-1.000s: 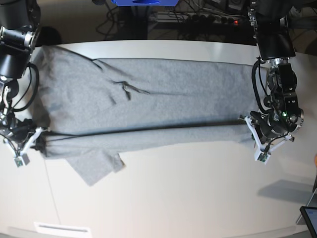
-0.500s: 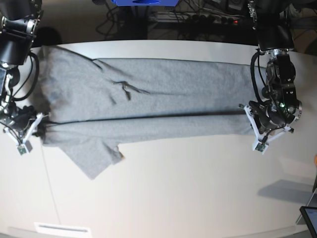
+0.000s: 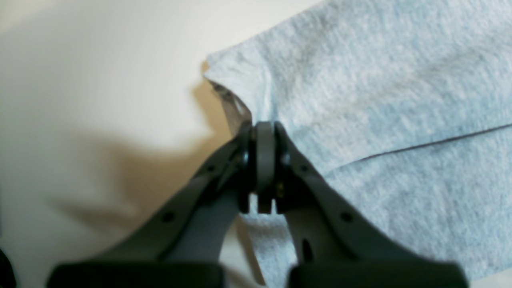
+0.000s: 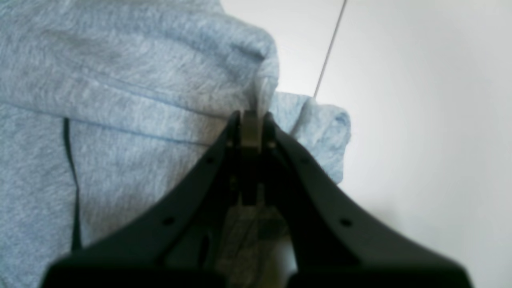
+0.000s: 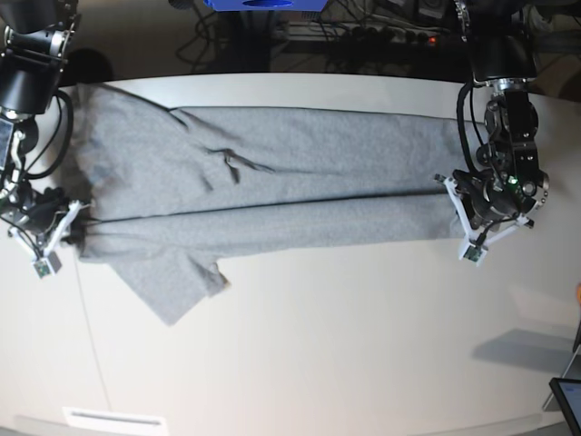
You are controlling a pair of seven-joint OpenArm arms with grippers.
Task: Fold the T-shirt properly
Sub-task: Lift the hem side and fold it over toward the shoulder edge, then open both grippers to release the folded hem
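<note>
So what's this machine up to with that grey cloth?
Two robot arms are folding a T-shirt on a white table. The left gripper and right gripper are each shut on an end of the shirt's near edge, holding that edge folded over the rest. One sleeve sticks out toward the front.

We read robotics lab or test workspace. Evidence: wide white tabletop (image 5: 345, 354) with rounded far edge; two black robot arms mounted at far corners; tangle of black cables (image 5: 227, 36) and power strip with red switch light (image 5: 399, 36) on dark floor behind; blue object (image 5: 263, 4) at top edge; screen corner (image 5: 567, 400) at lower right.
</note>
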